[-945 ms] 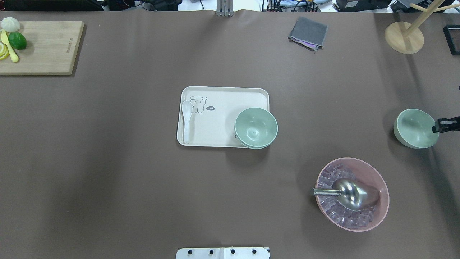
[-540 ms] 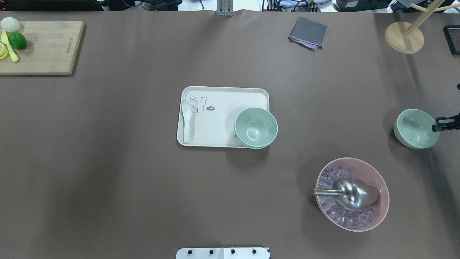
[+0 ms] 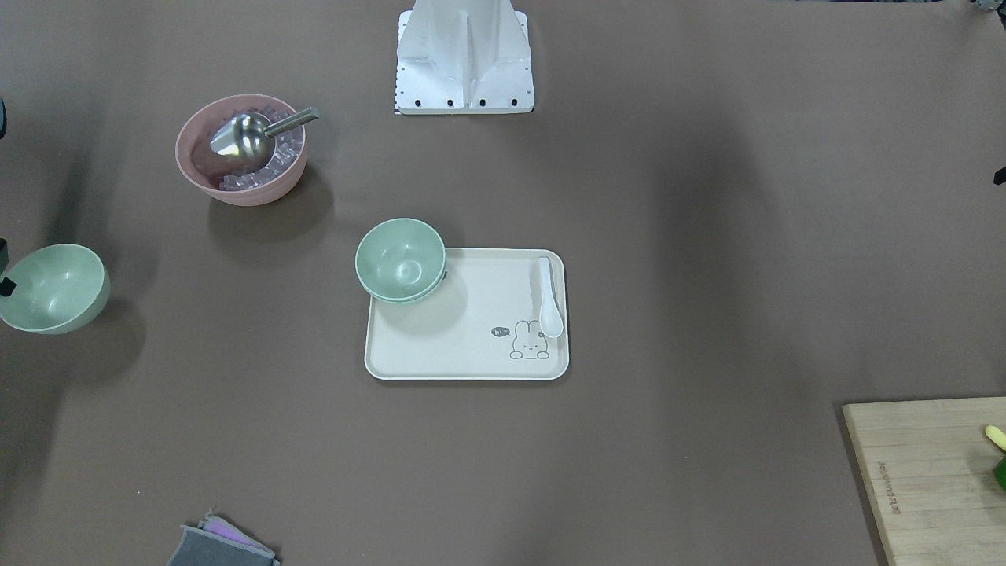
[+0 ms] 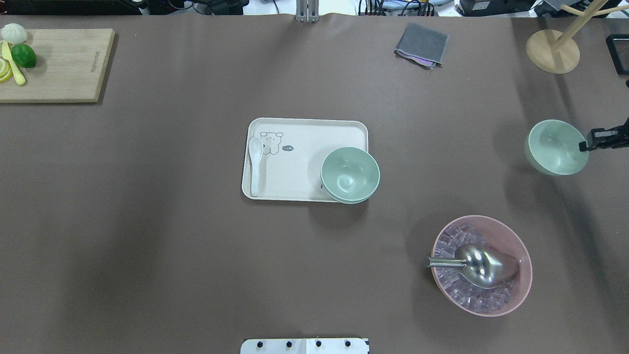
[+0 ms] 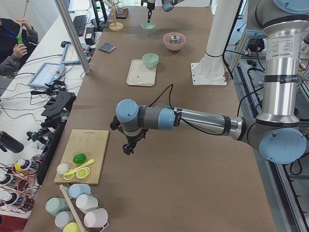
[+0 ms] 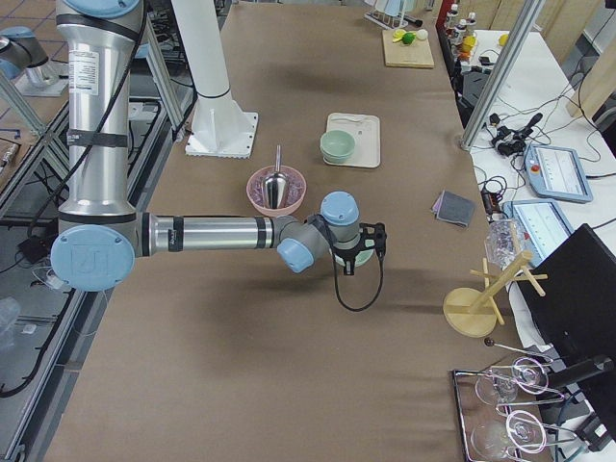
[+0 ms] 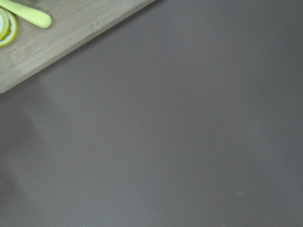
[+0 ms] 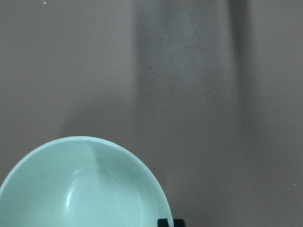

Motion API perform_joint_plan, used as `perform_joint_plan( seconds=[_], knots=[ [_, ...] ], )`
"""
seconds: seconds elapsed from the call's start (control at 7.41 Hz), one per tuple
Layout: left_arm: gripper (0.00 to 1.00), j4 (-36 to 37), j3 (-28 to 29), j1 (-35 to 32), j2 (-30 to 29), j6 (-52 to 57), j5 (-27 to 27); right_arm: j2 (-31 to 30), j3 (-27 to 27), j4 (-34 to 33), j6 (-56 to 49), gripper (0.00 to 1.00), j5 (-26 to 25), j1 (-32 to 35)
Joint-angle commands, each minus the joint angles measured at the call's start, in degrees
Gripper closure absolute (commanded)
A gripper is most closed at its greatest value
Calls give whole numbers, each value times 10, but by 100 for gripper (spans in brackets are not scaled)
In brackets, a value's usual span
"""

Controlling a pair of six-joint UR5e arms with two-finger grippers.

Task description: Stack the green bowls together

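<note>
Two pale green bowls [image 4: 350,174] sit nested on the near right corner of the cream tray [image 4: 295,167]; they also show in the front view [image 3: 400,259]. The third green bowl [image 4: 555,146] is at the far right, tilted and held above the table. My right gripper [image 4: 584,146] is shut on its rim. The right wrist view shows this bowl [image 8: 85,184] with a dark fingertip [image 8: 170,222] at its edge. My left gripper [image 5: 128,149] hangs over bare table near the cutting board; I cannot tell whether it is open or shut.
A pink bowl [image 4: 511,290] with ice cubes and a metal scoop [image 4: 479,265] stands near the front right. A white spoon [image 4: 255,164] lies on the tray. A cutting board [image 4: 64,64] with fruit, a grey cloth [image 4: 421,44] and a wooden stand [image 4: 553,50] line the far edge.
My right gripper has lifted the third green bowl off the table and carried it away from me and slightly left. The nested bowls have not moved.
</note>
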Motion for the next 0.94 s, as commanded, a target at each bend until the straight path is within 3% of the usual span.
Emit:
perform_joint_plan(
  seconds=[0.0, 0.54, 0.81],
  knots=[
    [2, 0, 4, 1, -1, 0, 1, 58, 42, -67, 3, 100, 35, 23],
    [2, 0, 7, 1, -1, -1, 1, 156, 174, -326, 21, 100, 28, -5],
    [2, 0, 8, 1, -1, 0, 1, 231, 187, -361, 191, 100, -36, -101]
  ],
)
